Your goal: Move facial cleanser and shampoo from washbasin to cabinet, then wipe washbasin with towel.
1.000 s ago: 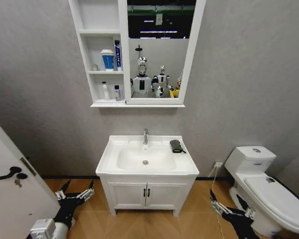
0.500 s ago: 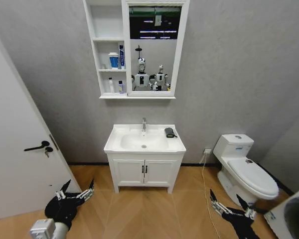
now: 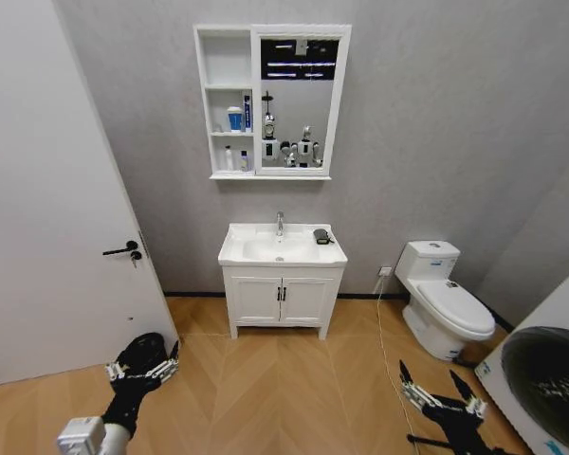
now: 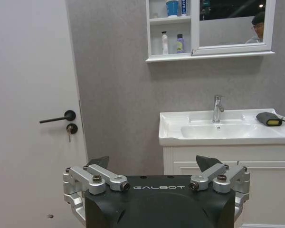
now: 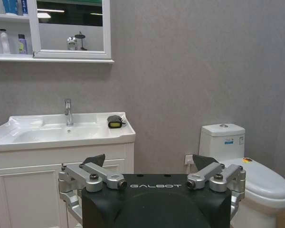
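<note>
Both marked GALBOT: left gripper (image 4: 154, 166) and right gripper (image 5: 150, 164), spread wide, empty, facing washbasin (image 3: 283, 249).

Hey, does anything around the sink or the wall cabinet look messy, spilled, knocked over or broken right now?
Nothing stands out. The towel lies folded on the washbasin beside the faucet; bottles stand upright on the cabinet shelves. Both pincers, left and right, hang open, at about washbasin height.

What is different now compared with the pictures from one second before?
The robot backed away, so the head view widened: the washbasin and cabinet look smaller, and more of the door and washing machine came into view. Nothing was grasped or released. The towel stayed beside the bowl; left gripper and right gripper stayed open at about washbasin height.
</note>
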